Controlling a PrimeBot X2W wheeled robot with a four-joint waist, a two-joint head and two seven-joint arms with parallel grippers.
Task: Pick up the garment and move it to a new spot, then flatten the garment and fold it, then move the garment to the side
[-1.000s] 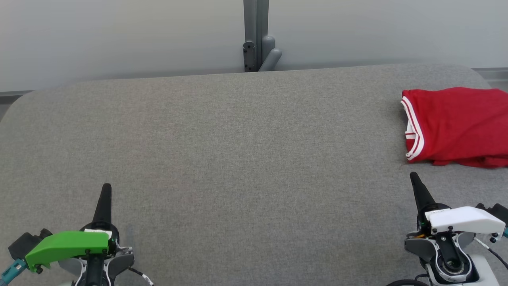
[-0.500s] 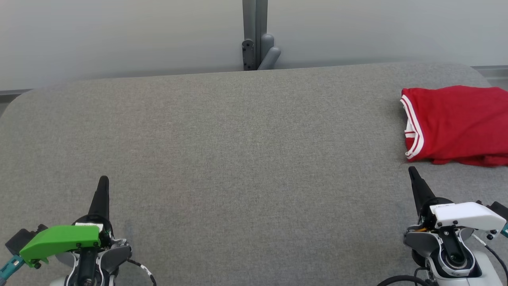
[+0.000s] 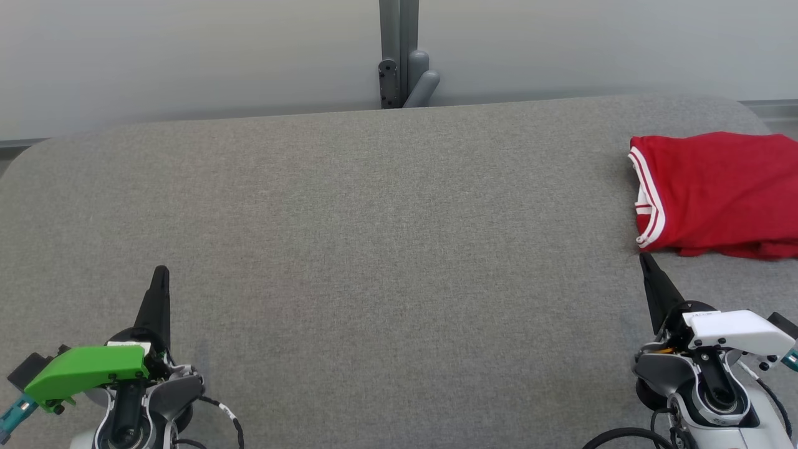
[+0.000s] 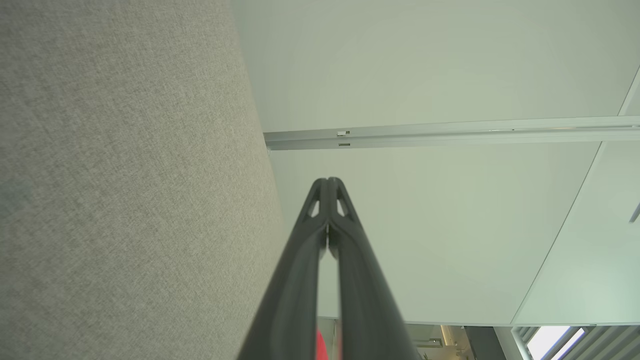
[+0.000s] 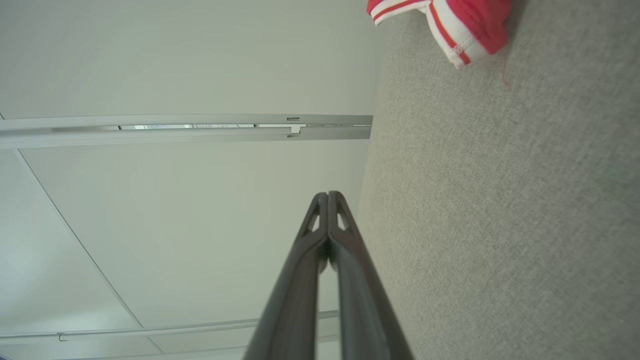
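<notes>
Garment point(image 3: 717, 193) (red, white-striped trim, roughly folded) lies at the far right end of the grey table point(image 3: 386, 218). The left gripper point(image 3: 160, 272) hovers over the table's near left, the right gripper point(image 3: 643, 259) over its near right. Both have their fingers pressed together, gripping nothing.

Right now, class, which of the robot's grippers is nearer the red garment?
Right. The right gripper sits just short of the red garment; the left gripper is far across the table.
</notes>
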